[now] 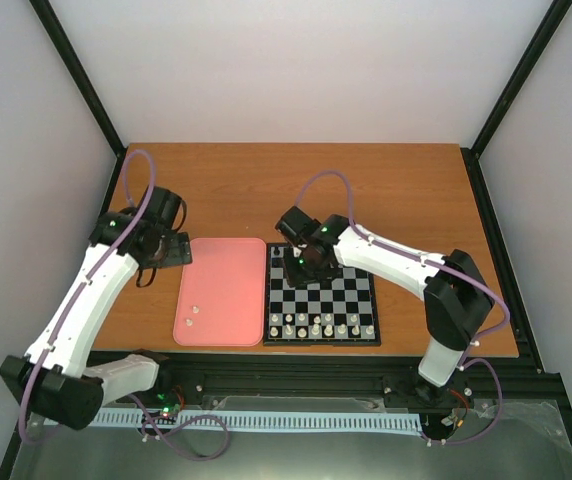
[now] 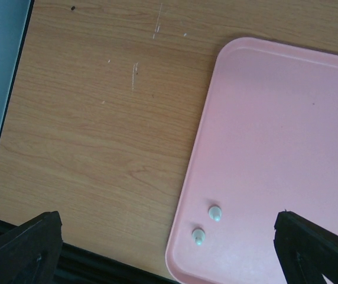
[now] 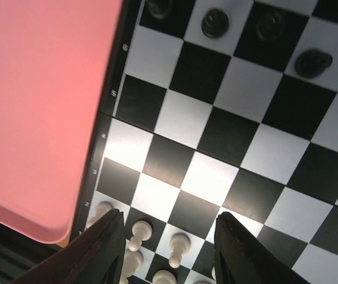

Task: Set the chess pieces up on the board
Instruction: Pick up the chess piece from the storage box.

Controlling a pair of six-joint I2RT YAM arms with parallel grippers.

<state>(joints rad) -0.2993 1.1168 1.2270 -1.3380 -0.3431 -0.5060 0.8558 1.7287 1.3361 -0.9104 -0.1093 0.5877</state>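
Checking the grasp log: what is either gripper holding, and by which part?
Nothing: left gripper and right gripper are both open, with nothing between their fingers.

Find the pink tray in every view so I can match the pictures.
Top external: the pink tray lies centre-left, just left of the board.
Left wrist: it fills the right side, two white pieces near its bottom corner.
Right wrist: it fills the left side, beside the board.
Landmark: the board links top and right wrist; the white pieces link top and left wrist.
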